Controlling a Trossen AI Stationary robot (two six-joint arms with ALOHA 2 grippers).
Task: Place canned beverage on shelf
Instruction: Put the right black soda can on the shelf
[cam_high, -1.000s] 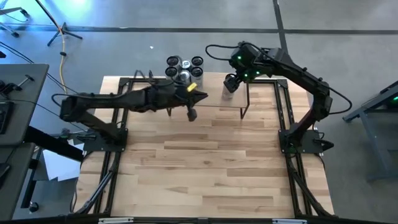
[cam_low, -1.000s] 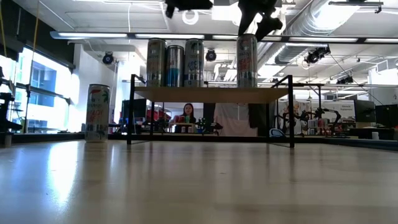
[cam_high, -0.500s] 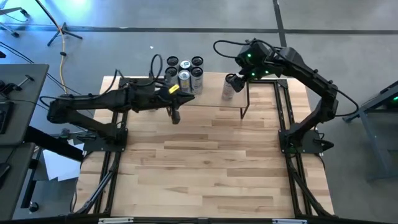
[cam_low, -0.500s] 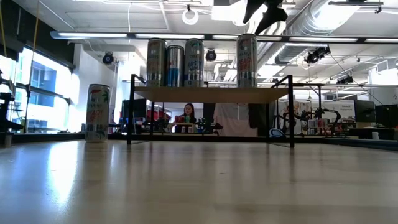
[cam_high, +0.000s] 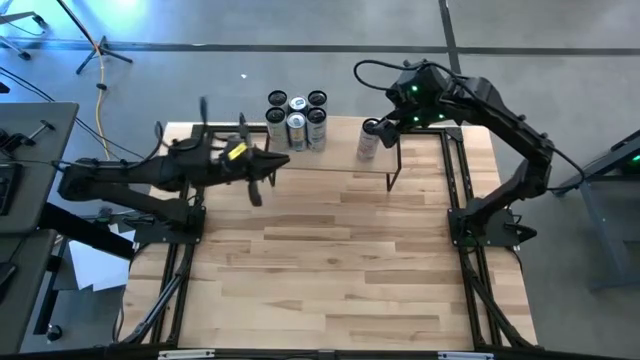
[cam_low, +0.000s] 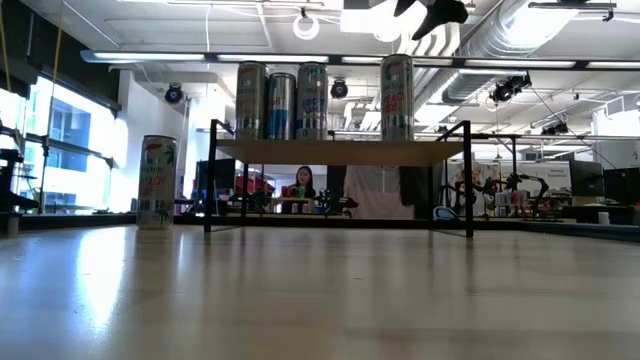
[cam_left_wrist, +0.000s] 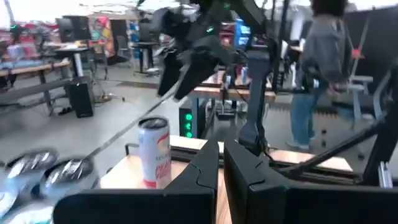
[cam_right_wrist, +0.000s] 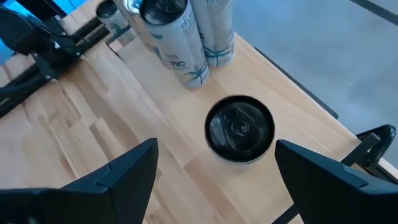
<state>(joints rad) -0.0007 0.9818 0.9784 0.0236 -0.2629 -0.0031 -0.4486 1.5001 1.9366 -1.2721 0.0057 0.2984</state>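
The shelf (cam_low: 340, 151) is a light-wood board on black legs at the table's far edge; it also shows in the high view (cam_high: 335, 152). Several cans (cam_high: 297, 120) stand grouped on its left part. One can with red lettering (cam_low: 397, 97) stands alone on its right part, also in the high view (cam_high: 367, 146). My right gripper (cam_right_wrist: 214, 180) is open above that can's top (cam_right_wrist: 239, 127), clear of it. My left gripper (cam_high: 255, 192) is shut and empty over the table's left part, away from the shelf. Another can (cam_low: 157, 181) stands on the tabletop.
Black frame rails (cam_high: 460, 190) run along the table's left and right sides. The shelf's legs (cam_high: 391, 180) stand on the tabletop. The near half of the wooden tabletop (cam_high: 340, 280) is bare. A person (cam_low: 303, 183) sits in the room behind.
My left gripper has gone toward the table's left edge, away from the shelf, staying shut. My right gripper has gone up from the single can, which stays upright on the shelf.
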